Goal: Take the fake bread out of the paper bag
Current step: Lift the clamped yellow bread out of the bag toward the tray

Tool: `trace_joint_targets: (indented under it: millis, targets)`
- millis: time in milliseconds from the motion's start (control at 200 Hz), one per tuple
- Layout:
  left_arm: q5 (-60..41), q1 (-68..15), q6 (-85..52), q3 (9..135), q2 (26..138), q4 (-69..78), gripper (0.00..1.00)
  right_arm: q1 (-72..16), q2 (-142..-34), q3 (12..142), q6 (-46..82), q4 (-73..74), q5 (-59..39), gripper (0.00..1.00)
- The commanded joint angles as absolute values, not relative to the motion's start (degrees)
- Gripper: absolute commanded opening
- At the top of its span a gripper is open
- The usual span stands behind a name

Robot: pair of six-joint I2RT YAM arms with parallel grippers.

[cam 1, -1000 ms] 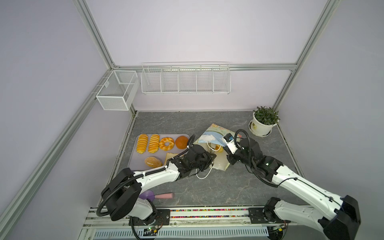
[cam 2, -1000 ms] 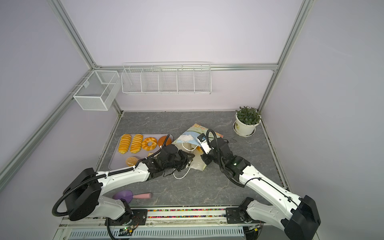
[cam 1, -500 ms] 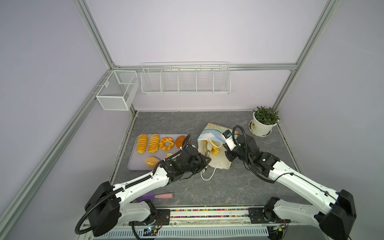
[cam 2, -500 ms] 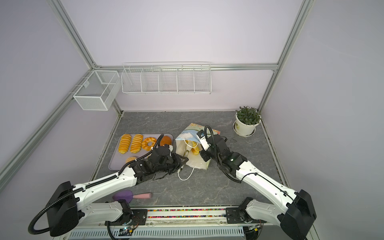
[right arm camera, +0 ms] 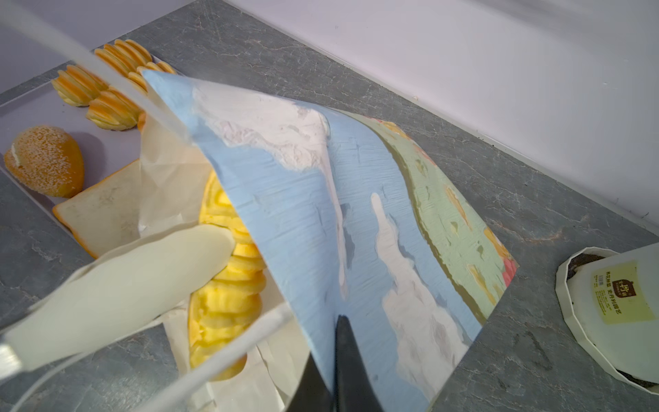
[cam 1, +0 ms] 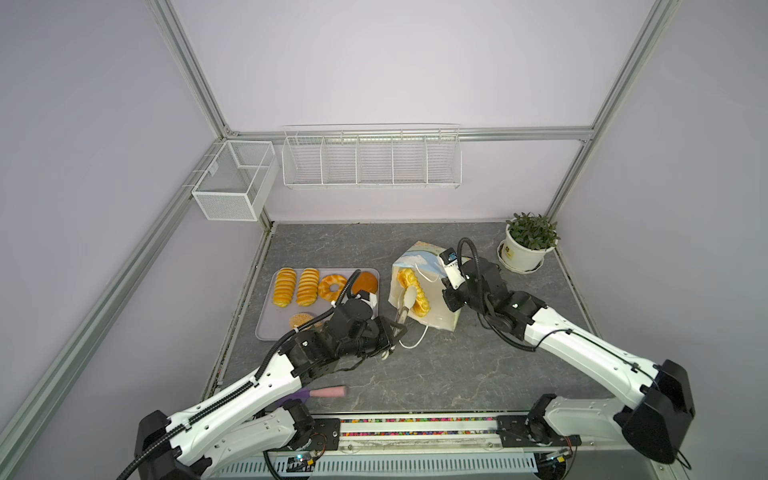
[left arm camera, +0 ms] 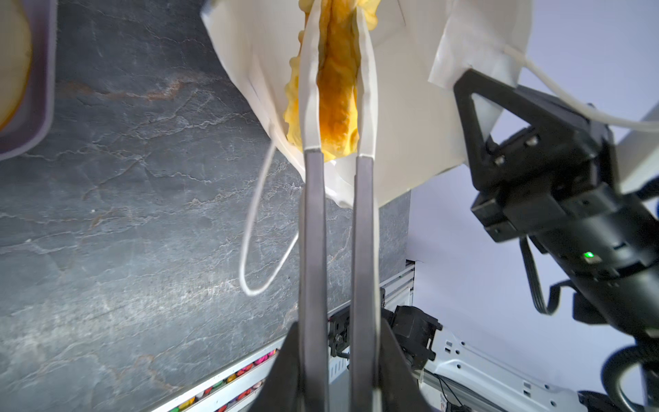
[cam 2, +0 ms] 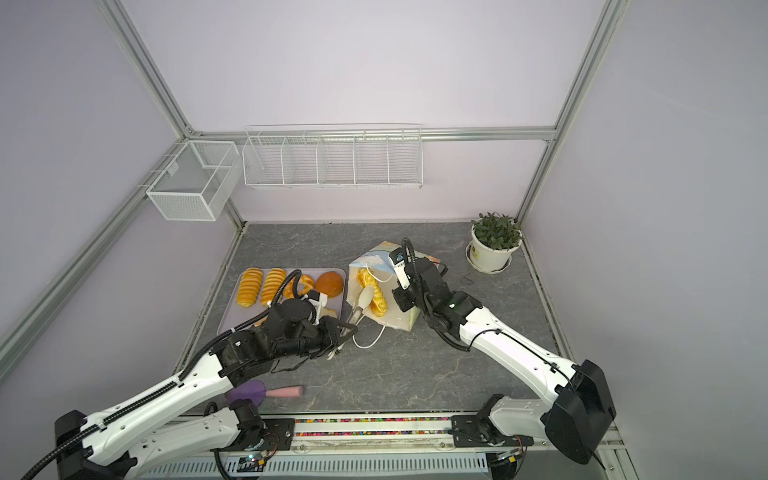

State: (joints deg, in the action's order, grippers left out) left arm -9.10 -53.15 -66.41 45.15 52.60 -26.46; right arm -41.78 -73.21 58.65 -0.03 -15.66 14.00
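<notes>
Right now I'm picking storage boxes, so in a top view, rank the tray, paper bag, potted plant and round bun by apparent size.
1. tray
2. paper bag, close to the tray and nearer the camera, so unsure
3. potted plant
4. round bun

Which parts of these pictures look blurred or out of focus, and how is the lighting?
Right wrist view: the white-tipped steel tongs and a white cord handle are soft foreground smears, the sky-printed paper bag sharp. Left wrist view: the lilac plastic tray rim is blurred. Both top views: even light, faint shadows on the grey stone-look tabletop.
</notes>
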Motion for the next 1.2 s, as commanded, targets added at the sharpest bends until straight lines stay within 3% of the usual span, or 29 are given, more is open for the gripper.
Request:
trace_joint_targets:
  millis: [0,470,800,1195]
  targets:
    - [-9.60,-52.92,-62.65,48.38,48.65,-31.57,0.00,-41.81,-74.81,60.07,1.57,-17.67,15.39,0.07]
    - [-4.66,-52.83,-62.58,51.15,36.12,-44.31,0.00,-40.31,-77.45,62.13,1.67,-17.40,14.27,0.07]
    - [9.75,-52.59,-66.62,58.62,29.61,-64.75,0.00,-38.21,-78.01,62.01,2.40,-17.24,13.00,0.07]
    - [17.23,-51.68,-63.21,65.81,36.56,-72.74,0.00,-37.62,-75.80,58.09,3.81,-14.96,9.74,0.07]
